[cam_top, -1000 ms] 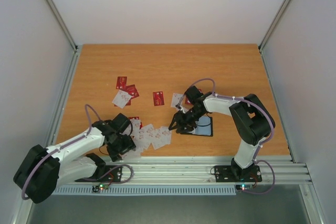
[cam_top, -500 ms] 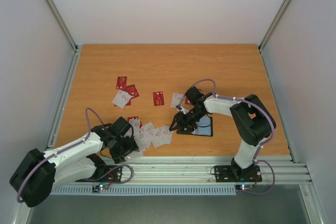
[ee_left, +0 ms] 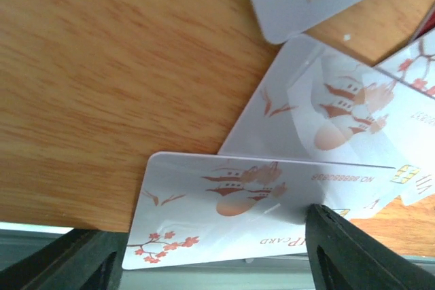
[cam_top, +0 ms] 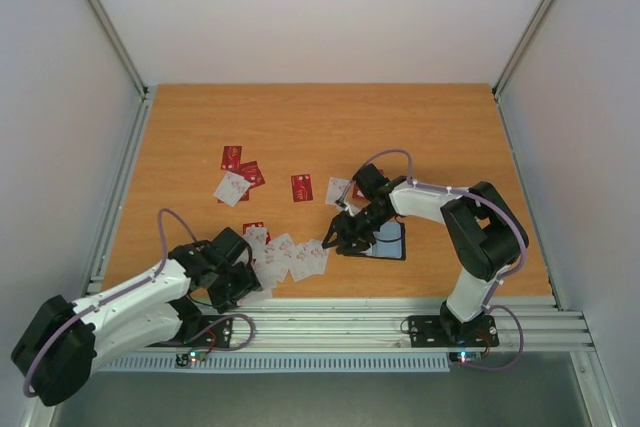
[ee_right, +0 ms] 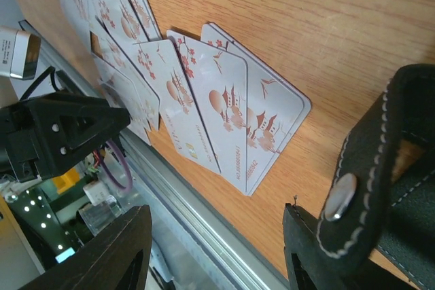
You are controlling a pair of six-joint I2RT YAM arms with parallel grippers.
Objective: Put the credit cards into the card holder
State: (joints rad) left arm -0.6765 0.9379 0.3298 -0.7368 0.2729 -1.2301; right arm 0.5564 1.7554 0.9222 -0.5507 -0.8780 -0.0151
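The left arm (cam_top: 130,297) lies low, stretched from its base along the near edge of the table (ee_left: 102,86). Its wrist sits at the end of the card row farthest from the card holder (cam_top: 388,240). The left fingers (ee_left: 346,252) are spread wide. Below them a white card (ee_left: 258,202) with a red pagoda print juts over the table edge. One fingertip overlaps the card's corner, but I cannot tell whether it presses down.

The right arm (cam_top: 430,195) bends at the elbow and reaches down to the side of the holder that faces the cards. The right fingers (ee_right: 129,249) are spread with nothing between them. One stands just beside the holder's raised flap (ee_right: 377,140), which is black with white stitching and a metal snap.

The card holder lies open on the table, its pale bluish-grey inside showing. The credit cards (cam_top: 290,259) near it form an overlapping fan of white cards with red marks, starting just beside the holder and running along the near edge. Several red cards (cam_top: 232,157) lie well apart from the holder, farther back on the table.
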